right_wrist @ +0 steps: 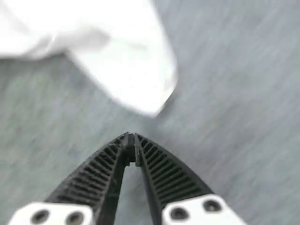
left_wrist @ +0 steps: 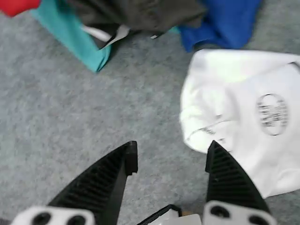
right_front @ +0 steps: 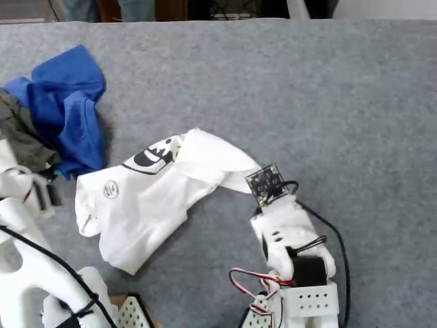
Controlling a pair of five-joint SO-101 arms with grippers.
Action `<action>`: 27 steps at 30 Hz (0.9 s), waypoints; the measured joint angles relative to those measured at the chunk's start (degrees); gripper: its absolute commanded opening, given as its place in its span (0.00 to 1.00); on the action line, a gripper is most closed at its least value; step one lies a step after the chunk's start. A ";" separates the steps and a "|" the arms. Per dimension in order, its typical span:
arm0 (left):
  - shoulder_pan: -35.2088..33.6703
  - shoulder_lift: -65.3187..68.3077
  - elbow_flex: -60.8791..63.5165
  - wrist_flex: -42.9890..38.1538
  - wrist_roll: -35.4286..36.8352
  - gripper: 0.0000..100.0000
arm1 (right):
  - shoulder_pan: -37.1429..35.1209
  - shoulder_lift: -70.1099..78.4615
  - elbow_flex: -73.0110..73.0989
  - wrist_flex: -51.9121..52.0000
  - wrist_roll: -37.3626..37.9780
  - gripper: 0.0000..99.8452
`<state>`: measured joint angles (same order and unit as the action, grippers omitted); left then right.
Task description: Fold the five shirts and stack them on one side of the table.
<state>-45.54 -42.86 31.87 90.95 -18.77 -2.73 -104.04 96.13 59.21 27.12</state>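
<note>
Crumpled white cotton shirt with black print (right_front: pixel 157 198) lies centre-left on the grey felt table (right_front: pixel 341 102), beside a heap of blue and dark shirts (right_front: pixel 65 109). By its edge the left gripper (left_wrist: pixel 172 154) gapes wide, empty. Near its corner the right gripper (right_wrist: pixel 131 139) is pinched closed on nothing.

Grey carpet-covered table (right_front: pixel 341 102), soft even light.

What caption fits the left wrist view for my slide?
Open left gripper over the grey table, white shirt near it, crumpled shirts beyond.
</note>
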 measured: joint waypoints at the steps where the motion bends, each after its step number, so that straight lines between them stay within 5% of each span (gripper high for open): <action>1: -1.76 0.00 1.23 -0.97 -1.05 0.25 | 0.62 0.00 -1.05 -2.99 0.62 0.02; 7: -6.59 0.00 8.35 -4.57 -5.63 0.25 | 0.97 4.22 -12.04 -7.74 4.66 0.10; 11: -6.86 0.00 9.67 -4.84 -5.89 0.25 | 0.88 18.29 -23.12 -7.12 5.10 0.26; 14: -6.51 0.00 9.85 -4.84 -5.89 0.25 | -1.49 33.05 -32.79 -2.02 5.01 0.26; 20: -0.79 0.00 9.85 -4.84 -4.48 0.25 | -10.73 60.22 -49.49 2.37 0.09 0.26; 27: 12.13 0.00 13.01 -6.77 0.18 0.25 | -15.03 87.56 -52.92 -13.19 -1.67 0.23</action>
<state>-33.41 -42.86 44.88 84.18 -18.59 -17.76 -16.48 43.21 46.02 25.45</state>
